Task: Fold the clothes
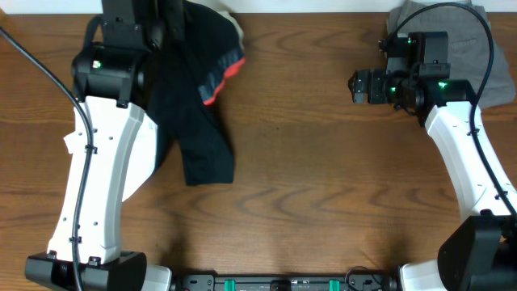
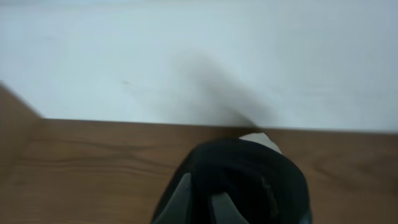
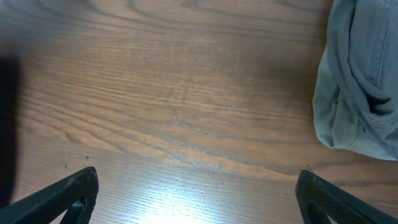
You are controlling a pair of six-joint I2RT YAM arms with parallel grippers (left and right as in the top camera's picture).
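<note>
Status: trousers, black with a red waistband, hang crumpled from the left claw over the table's far left; no fold is visible. Left claw clenched, black cloth bunched round it, apparently the trousers. Right claw released, over bare wood near grey shorts. White garment peeks out behind. Judged: all folding remains.

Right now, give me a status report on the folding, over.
Left pincer shut on black trousers. Right pincer open, empty, over table. Grey shorts lie beside it, clear of trousers.
</note>
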